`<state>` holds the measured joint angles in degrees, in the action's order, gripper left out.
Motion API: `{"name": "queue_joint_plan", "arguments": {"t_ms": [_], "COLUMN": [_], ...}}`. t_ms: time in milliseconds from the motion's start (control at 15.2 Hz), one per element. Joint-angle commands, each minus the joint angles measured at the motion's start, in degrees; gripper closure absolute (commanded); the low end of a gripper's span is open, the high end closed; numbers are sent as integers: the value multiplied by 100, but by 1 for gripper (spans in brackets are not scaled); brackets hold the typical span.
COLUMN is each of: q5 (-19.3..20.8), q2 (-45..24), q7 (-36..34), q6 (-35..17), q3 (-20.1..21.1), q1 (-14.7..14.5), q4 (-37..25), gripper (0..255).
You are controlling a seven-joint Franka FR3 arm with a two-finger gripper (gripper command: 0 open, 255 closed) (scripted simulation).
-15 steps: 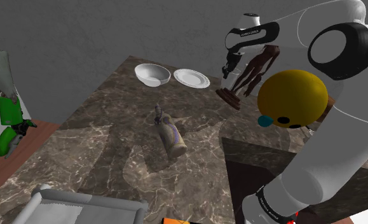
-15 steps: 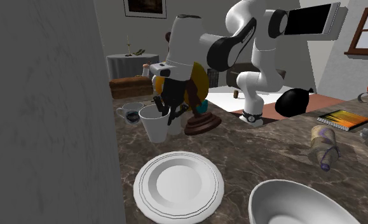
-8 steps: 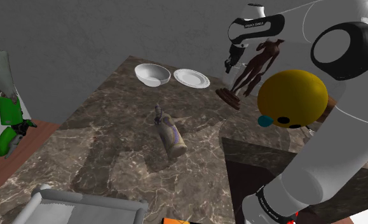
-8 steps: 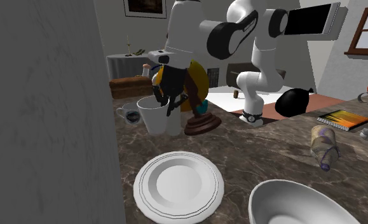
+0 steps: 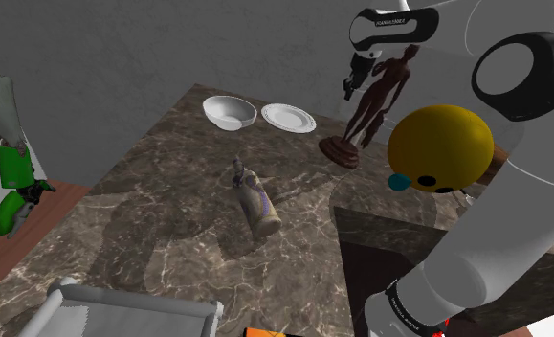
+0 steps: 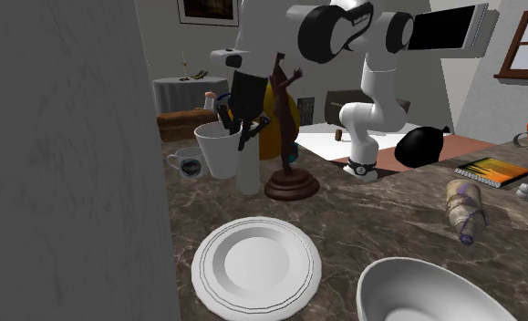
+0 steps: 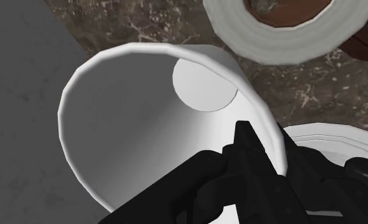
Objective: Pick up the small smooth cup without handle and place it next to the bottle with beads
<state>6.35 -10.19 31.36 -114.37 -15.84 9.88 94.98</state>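
A plain white cup without a handle hangs tilted above the marble table, and my gripper is shut on its rim. In the wrist view one black finger sits inside the cup and the other outside its wall, with the gripper clasping that wall. The beaded bottle lies on its side mid-table, well away from the gripper. It also lies at the second exterior view's right.
A brown figurine on a round base stands just beside the held cup. A handled mug sits behind it. A white plate and bowl are near the far edge. A yellow ball toy and a grey tray are nearer the stand.
The gripper has risen with the white cup, lifting it off the table beside the figurine. The bottle, plate and bowl have not moved.
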Motion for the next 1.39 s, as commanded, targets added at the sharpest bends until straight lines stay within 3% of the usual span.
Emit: {"name": "queue_joint_plan", "arguments": {"t_ms": [0,1122,1320], "q5": [3,-97,148], "q2": [24,-153,478], "q7": [1,200,-183], "q6": [141,1484,1349], "q3": [4,-9,111], "q1": [-9,36,-227], "q4": [-118,-1644,-848], "gripper": [255,255,255]}}
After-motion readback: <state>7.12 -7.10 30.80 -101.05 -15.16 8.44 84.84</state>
